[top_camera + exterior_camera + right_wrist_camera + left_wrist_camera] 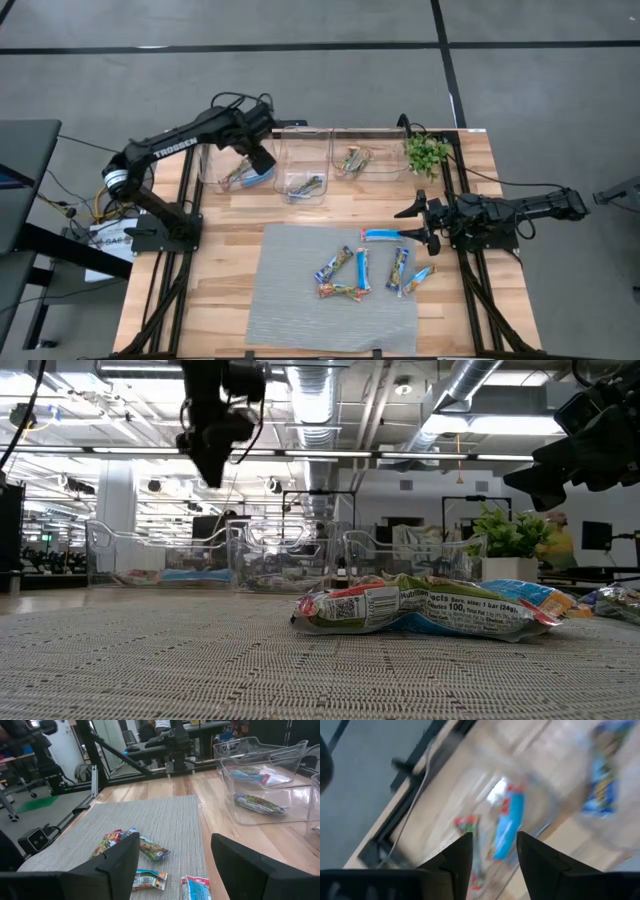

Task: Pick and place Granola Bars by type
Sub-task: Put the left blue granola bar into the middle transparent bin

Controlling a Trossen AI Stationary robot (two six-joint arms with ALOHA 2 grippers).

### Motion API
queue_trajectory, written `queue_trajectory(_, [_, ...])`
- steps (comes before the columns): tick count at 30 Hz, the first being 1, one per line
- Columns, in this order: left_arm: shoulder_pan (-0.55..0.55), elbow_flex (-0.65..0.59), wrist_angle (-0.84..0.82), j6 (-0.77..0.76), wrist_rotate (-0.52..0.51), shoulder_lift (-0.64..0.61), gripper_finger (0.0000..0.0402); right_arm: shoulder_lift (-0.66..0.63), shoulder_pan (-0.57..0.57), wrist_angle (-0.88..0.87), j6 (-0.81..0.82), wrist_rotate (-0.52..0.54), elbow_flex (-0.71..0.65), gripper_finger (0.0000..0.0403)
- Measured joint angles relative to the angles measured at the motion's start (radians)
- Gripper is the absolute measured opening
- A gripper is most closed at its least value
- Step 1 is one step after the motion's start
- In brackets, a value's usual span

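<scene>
Several Granola Bars [362, 268] lie loose on the grey mat [290, 300]; one blue bar [378, 235] lies at its far edge. Three clear bins stand along the far side. The left bin [218, 170] holds a blue bar [509, 824] and a brownish one [468, 824]. The middle bin [303, 172] and the right bin [372, 160] each hold bars too. My left gripper [262, 160] [493, 840] hangs open over the left bin, pointing steeply down, with the blue bar lying below its fingers. My right gripper [418, 222] [175, 851] waits open and level at the mat's right edge.
A small green plant [427, 152] stands at the far right corner, beside the right bin. Bare wood [225, 250] shows left of the mat and between the mat and the bins. In the low view a green and white bar [420, 608] lies close on the mat.
</scene>
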Motion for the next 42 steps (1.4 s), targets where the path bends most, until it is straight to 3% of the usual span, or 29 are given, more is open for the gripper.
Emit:
queue_trajectory(8, [-0.146,0.066,0.247,-0.023,0.123,-0.048,0.0135,0.0,0.0,0.0,0.0,0.0,0.0,0.024])
queue_trajectory(19, [-0.403,0.067,0.67,-0.01,0.494,-0.05,0.0134,0.0,0.0,0.0,0.0,0.0,0.0,0.024])
queue_trajectory(28, [-0.586,0.066,0.803,-0.013,0.653,-0.021,0.0134,0.0,0.0,0.0,0.0,0.0,0.0,0.024])
queue_trajectory(34, [-0.611,0.068,0.877,-0.067,0.646,0.033,0.0134,-0.001,0.0,0.001,0.0,0.0,0.0,0.024])
queue_trajectory(42, [-0.617,0.067,0.809,-0.229,0.48,0.14,0.0134,0.0,0.0,0.001,0.0,0.0,0.0,0.024])
